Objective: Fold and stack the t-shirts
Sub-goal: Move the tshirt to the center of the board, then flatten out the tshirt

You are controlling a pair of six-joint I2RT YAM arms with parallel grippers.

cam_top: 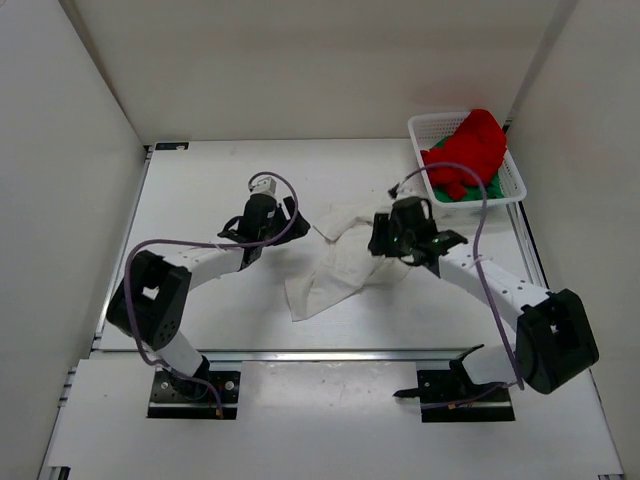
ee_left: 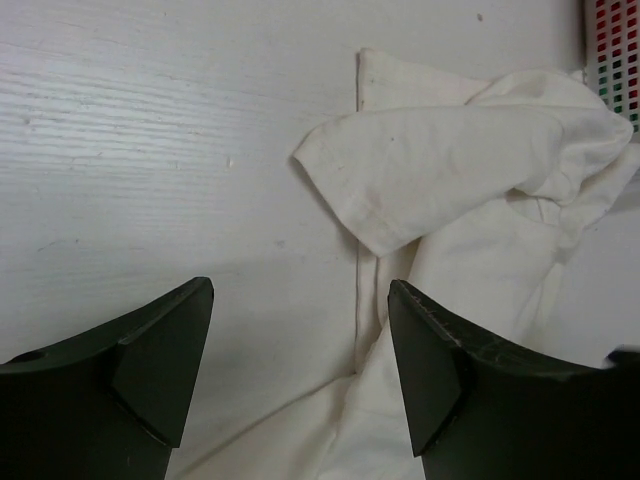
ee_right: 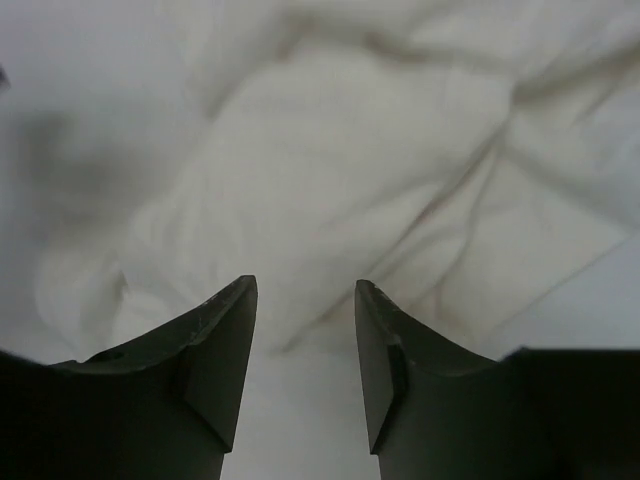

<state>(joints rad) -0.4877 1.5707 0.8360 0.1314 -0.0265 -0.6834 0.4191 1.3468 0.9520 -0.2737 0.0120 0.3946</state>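
A crumpled white t-shirt (cam_top: 335, 265) (ee_left: 470, 160) (ee_right: 340, 130) lies in the middle of the table. My left gripper (cam_top: 278, 222) (ee_left: 300, 290) is open just off the shirt's upper left edge, with bare table and a strip of cloth between its fingers. Over the right side of the shirt, my right gripper (cam_top: 385, 240) (ee_right: 305, 287) is open, gripping nothing, with white cloth below and ahead of its tips. The red t-shirt (cam_top: 470, 150) is heaped on the green t-shirt (cam_top: 470, 190) in the basket.
The white mesh basket (cam_top: 430, 122) (ee_left: 610, 40) stands at the back right corner of the table. White walls close in the back and both sides. The arm bases sit on a rail along the near edge.
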